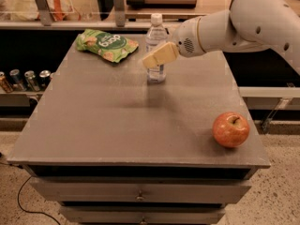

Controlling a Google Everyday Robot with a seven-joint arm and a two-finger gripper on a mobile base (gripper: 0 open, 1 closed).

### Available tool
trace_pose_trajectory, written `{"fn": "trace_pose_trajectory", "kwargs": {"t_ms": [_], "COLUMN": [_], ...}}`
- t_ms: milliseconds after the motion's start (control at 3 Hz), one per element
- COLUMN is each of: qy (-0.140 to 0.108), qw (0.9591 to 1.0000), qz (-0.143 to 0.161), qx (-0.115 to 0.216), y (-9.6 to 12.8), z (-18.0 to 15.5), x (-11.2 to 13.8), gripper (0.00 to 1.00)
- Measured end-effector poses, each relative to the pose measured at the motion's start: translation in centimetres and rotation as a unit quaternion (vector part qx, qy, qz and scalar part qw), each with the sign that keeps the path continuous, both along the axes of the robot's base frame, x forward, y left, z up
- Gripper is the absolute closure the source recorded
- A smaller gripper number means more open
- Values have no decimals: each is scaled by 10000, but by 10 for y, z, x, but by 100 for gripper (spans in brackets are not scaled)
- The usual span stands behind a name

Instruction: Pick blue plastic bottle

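The blue plastic bottle point(155, 36) is a small clear bottle with a white cap and a pale label. It stands upright at the back middle of the grey table point(117, 125). My gripper point(153, 60) reaches in from the right on the white arm point(243, 22). Its cream tip lies in front of the bottle's middle and hides part of the label. Whether it touches the bottle does not show.
A green snack bag point(107, 45) lies at the table's back left. A red apple point(230, 129) sits near the front right corner. Several cans point(23, 78) stand on a low shelf to the left. A counter with a rail runs behind the table.
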State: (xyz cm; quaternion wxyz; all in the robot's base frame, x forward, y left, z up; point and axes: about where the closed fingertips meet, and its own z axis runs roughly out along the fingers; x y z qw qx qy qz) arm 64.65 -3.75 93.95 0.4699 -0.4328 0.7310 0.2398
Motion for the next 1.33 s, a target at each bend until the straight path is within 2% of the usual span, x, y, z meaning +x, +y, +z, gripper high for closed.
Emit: {"fn": "trace_pose_trajectory", "kwargs": {"t_ms": [333,667,1333], "qy": [-57,-98,-60], "qw": [9998,9995,9991], "qz": [76,127,189], "qx": [174,276,371], "y": [11,19,25], "z": [2,4,-4], "x": [4,6,7], "gripper": [0,18,63]}}
